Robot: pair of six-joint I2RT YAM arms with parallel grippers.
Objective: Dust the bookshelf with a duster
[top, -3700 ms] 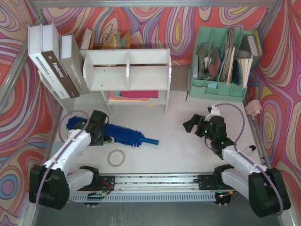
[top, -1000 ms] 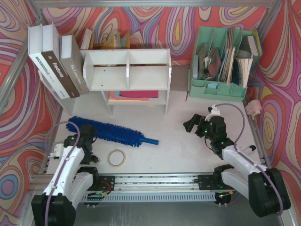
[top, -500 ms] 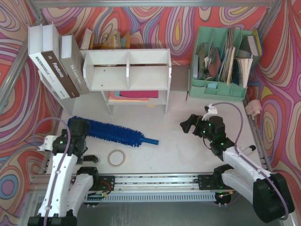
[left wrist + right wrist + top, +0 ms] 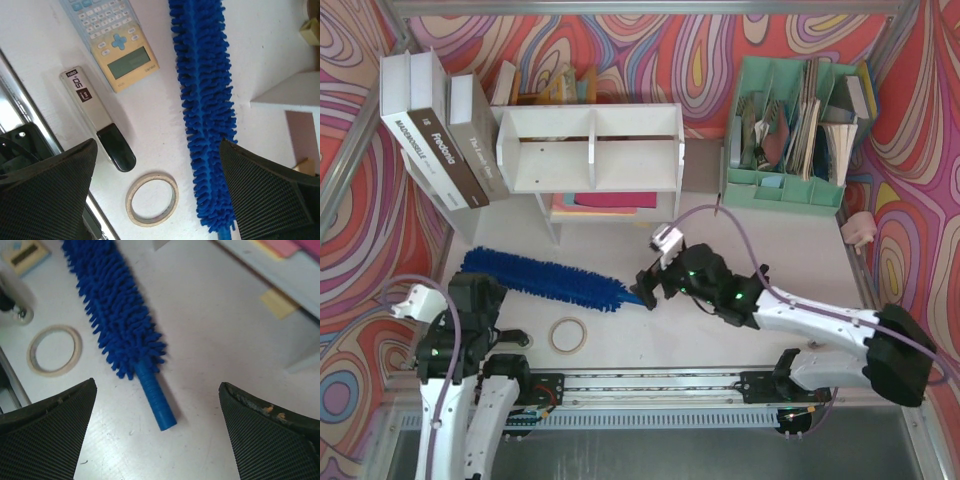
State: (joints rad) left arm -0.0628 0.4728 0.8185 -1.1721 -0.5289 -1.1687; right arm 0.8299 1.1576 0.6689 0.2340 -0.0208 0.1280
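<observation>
The blue fluffy duster (image 4: 545,278) lies flat on the white table in front of the white bookshelf (image 4: 590,113), its short handle (image 4: 155,397) pointing right. My right gripper (image 4: 655,285) hovers open above that handle, whose end lies between the two wide-apart fingers without touching them (image 4: 157,384). My left gripper (image 4: 478,297) is open near the front left, holding nothing. Through its wide gap (image 4: 158,143) I see the duster's head (image 4: 205,110) at the right. A corner of the bookshelf (image 4: 295,92) shows at the right edge.
A tape roll (image 4: 568,335) lies just in front of the duster. A calculator (image 4: 115,40) and a silver-and-black device (image 4: 97,120) lie by the left arm. Books (image 4: 430,130) lean left of the shelf, a mint organizer (image 4: 800,130) stands back right.
The left gripper has opened wide and drawn back to the front left corner, off the duster. The right arm has swung left across the table to above the duster's handle.
</observation>
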